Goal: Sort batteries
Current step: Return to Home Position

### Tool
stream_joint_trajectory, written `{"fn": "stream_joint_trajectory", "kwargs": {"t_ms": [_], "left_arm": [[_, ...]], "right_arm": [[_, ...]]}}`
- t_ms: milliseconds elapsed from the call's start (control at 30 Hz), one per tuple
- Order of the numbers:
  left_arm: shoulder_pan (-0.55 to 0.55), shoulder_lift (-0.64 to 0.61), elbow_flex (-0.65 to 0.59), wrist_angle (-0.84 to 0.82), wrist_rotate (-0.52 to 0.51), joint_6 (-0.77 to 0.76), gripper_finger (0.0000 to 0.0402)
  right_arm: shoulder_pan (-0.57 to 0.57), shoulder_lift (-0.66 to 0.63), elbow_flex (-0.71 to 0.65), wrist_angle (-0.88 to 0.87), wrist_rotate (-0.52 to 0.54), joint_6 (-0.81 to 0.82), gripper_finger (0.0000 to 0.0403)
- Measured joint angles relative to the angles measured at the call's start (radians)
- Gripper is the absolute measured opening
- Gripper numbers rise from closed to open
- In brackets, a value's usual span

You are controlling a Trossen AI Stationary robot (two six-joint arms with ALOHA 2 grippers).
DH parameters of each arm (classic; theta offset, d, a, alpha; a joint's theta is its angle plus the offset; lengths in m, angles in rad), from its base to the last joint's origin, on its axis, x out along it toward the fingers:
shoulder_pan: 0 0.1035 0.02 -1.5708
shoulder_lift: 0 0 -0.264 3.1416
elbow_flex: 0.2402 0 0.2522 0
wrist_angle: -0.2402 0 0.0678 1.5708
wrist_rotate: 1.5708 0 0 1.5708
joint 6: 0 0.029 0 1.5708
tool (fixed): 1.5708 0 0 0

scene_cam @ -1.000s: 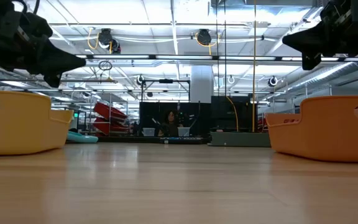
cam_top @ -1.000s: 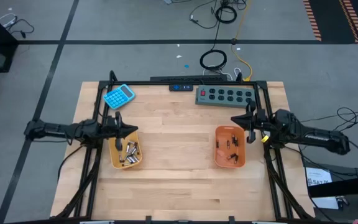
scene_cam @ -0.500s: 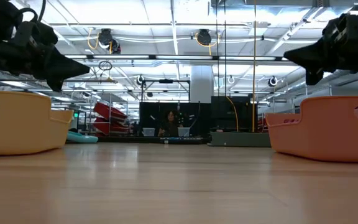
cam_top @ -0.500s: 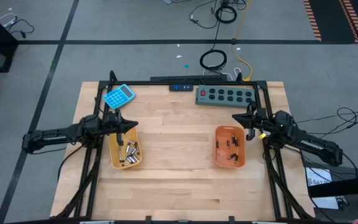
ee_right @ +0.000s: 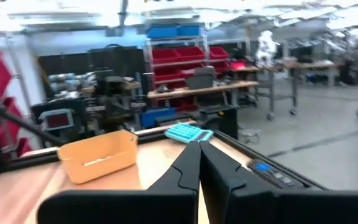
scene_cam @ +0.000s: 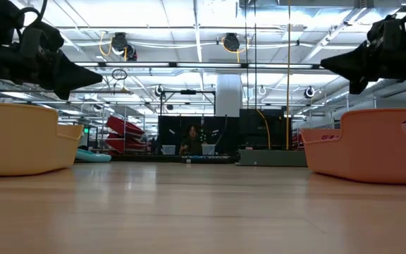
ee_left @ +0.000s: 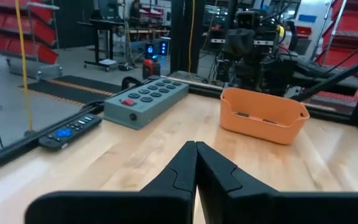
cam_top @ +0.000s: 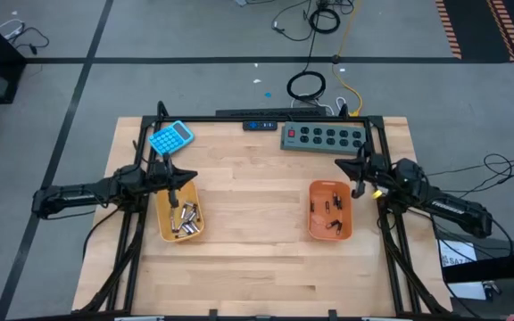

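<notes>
The silvery batteries (cam_top: 186, 219) lie in a loose heap inside the yellow bin (cam_top: 162, 223), which stands on the left half of the wooden table (cam_top: 257, 263). The darker batteries (cam_top: 332, 212) lie scattered inside the orange bin (cam_top: 314, 214) on the right half, well apart from the yellow one. No cell shows on the bare wood between the bins.

The left gripper (cam_top: 191, 176) hovers above the far rim of the yellow bin, its fingers (ee_left: 182, 171) pressed together and holding nothing. The right gripper (cam_top: 341, 165) hangs near the far right corner of the orange bin, its fingers (ee_right: 188, 167) likewise pressed together and empty. In the low view both grippers sit above their bins, clear of the rims.

A blue calculator (cam_top: 170, 137) lies near the table's far left corner. A grey power strip (cam_top: 322, 136) lies along the far edge, with a slim black remote (cam_top: 261, 124) just beside it.
</notes>
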Motion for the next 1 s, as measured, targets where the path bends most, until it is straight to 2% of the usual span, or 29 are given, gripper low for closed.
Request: {"fn": "stream_joint_trajectory", "kwargs": {"t_ms": [167,300,433,1000], "left_arm": [[0.0,0.0,0.0,0.0,-0.005,0.018,0.0016],[0.0,0.0,0.0,0.0,-0.006,0.059,0.0017],[0.0,0.0,0.0,0.0,-0.008,0.18,0.0017],[0.0,0.0,-0.001,-0.001,-0.009,0.185,0.0018]], "right_arm": [[0.0,0.0,0.0,-0.019,0.093,0.041,0.0],[0.0,0.001,0.0,-0.04,0.15,-0.164,0.0],[0.0,0.0,0.0,-0.041,0.148,-0.257,0.0],[0.001,0.0,0.0,-0.041,0.146,-0.263,0.0]]}}
